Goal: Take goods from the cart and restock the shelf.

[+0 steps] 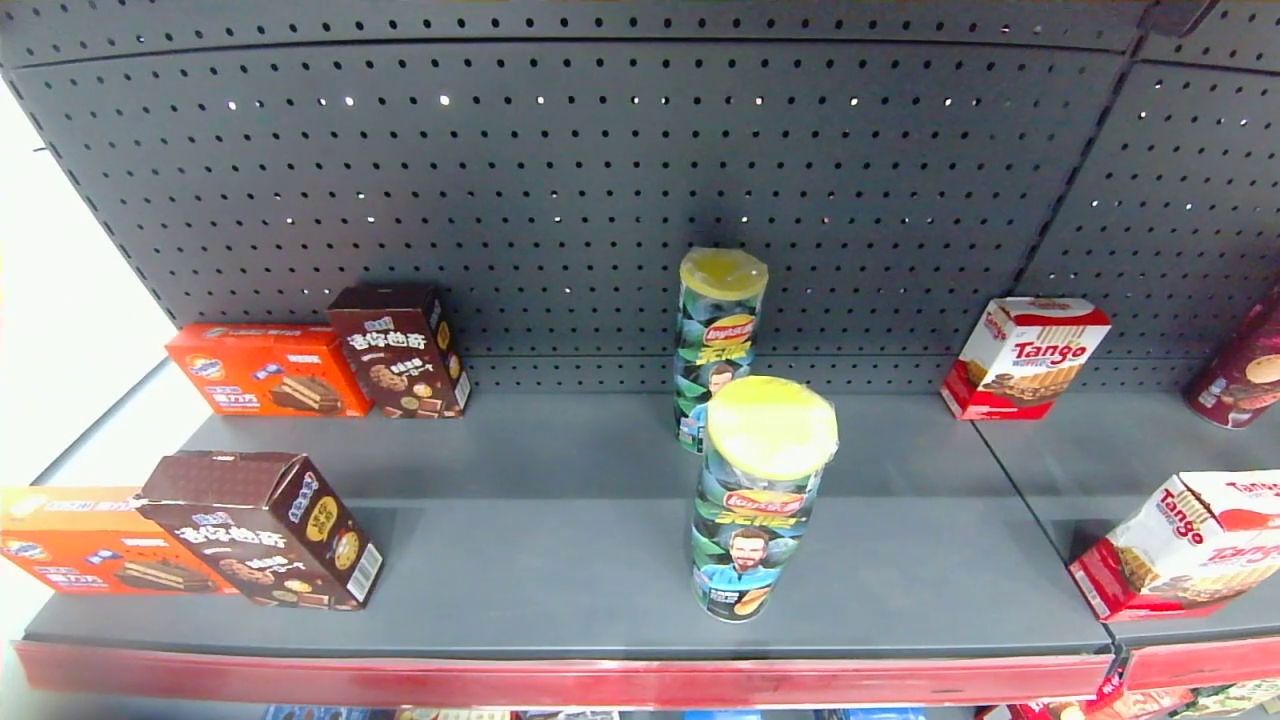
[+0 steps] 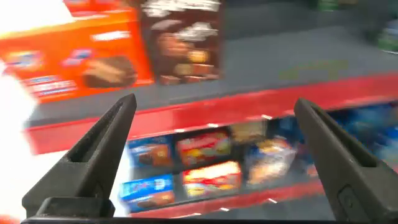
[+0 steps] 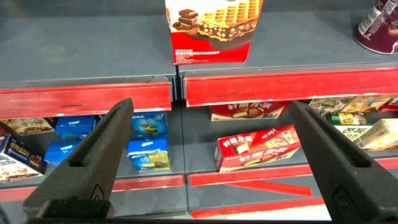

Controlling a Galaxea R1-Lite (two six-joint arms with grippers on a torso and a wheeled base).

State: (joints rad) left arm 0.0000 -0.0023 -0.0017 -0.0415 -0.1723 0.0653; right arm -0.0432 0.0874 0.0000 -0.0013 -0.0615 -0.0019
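On the grey shelf (image 1: pixel 560 560) two green chip cans with yellow lids stand upright, one at the front (image 1: pixel 758 498) and one behind it (image 1: pixel 718 345). Orange boxes (image 1: pixel 262 370) and dark brown cookie boxes (image 1: pixel 262 528) sit at the shelf's left. Red-and-white wafer boxes (image 1: pixel 1025 357) sit to the right. My left gripper (image 2: pixel 214 106) is open and empty, below the shelf's red front edge (image 2: pixel 249 106), facing an orange box (image 2: pixel 74 53) and a brown box (image 2: pixel 180 40). My right gripper (image 3: pixel 211 106) is open and empty, facing a wafer box (image 3: pixel 212 28) on the shelf.
A perforated back panel (image 1: pixel 560 190) closes the shelf behind. A dark red can (image 1: pixel 1240 370) stands at the far right. Lower shelves hold blue packs (image 3: pixel 146 146) and red boxes (image 3: pixel 258 146). Bare shelf floor lies between the cookie boxes and the cans.
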